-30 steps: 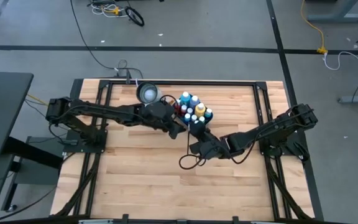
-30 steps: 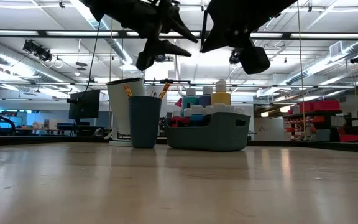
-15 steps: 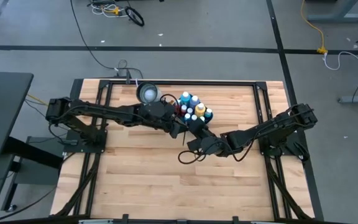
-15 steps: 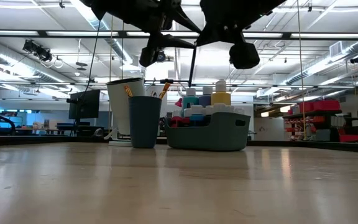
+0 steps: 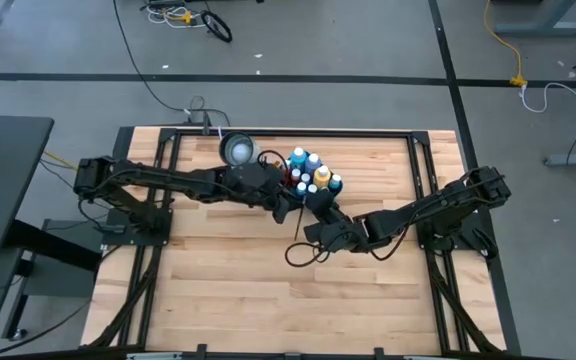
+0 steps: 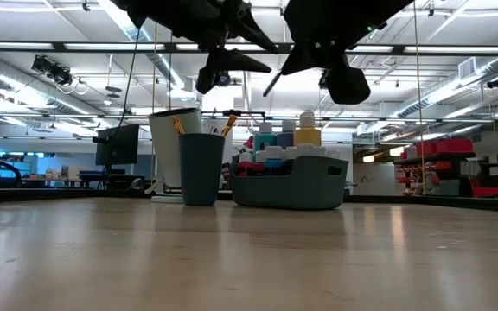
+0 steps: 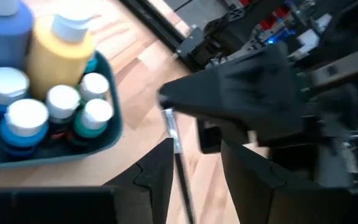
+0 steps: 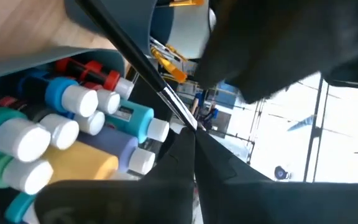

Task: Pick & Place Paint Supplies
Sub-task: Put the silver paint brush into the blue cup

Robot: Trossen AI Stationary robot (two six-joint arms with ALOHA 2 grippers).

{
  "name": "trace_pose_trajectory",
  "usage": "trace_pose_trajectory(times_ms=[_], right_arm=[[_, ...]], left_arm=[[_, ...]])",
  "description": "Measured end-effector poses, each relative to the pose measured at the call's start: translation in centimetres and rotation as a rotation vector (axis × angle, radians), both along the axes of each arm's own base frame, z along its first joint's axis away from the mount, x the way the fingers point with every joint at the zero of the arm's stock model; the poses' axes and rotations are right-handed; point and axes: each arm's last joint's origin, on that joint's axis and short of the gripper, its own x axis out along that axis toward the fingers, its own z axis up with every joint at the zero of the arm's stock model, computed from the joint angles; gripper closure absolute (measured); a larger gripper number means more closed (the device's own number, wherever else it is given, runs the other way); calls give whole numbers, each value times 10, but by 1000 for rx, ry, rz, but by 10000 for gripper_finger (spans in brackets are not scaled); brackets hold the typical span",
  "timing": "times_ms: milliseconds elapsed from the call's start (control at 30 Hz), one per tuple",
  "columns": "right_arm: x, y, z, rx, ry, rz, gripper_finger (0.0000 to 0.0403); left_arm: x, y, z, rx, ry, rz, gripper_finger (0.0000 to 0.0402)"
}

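Note:
A thin dark-handled brush (image 8: 129, 43) with a silver ferrule is held in the air by my right gripper (image 8: 191, 149), which is shut on it. In the low view the brush (image 6: 273, 84) slants down from the right gripper (image 6: 290, 62). My left gripper (image 7: 197, 168) is open, and the brush handle (image 7: 183, 186) runs between its fingers, close to one of them. Both grippers (image 5: 290, 208) (image 5: 311, 232) hover just in front of the teal tray (image 5: 330, 192). Several paint bottles (image 7: 61, 56) stand upright in that tray. My right gripper pinches the brush at its ferrule end (image 8: 178, 109) between its two fingers. The brush is lifted clear, slanting, its dark handle reaching away toward my left gripper. Whether my left gripper's finger (image 7: 157, 174) touches the handle I cannot tell.
A dark blue cup (image 6: 201, 168) holding brushes and a white cup (image 6: 171, 138) stand to the left of the tray (image 6: 292, 186) near the far edge. A black cable loop (image 5: 303, 255) hangs under the right arm. Bare wood lies toward the near edge.
Half a second ago the brush hung nearly upright below the two grippers; now it slants, its lower end swung up. The right gripper has tipped with it. Both grippers stay high above the table beside the tray.

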Motion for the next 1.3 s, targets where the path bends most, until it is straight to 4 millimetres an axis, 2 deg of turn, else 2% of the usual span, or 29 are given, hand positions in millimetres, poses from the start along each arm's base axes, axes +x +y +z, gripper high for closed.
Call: trace_pose_trajectory(times_ms=[333,600,733,933,1133,1300], right_arm=[[5,0,9,12,-96,-8,403],[11,-13,18,34,-194,-27,403],[13,-18,18,57,-207,-18,403],[14,-15,17,189,-308,30,380],[10,-9,17,186,-394,-90,345],[3,0,18,139,-473,-220,332]], left_arm=[[-1,0,-7,19,59,9,258],[-1,1,-7,80,58,-16,260],[-1,2,-7,128,63,-1,290],[-1,3,-7,193,76,12,383],[-1,1,-7,272,85,33,369],[-7,3,2,393,89,78,385]])
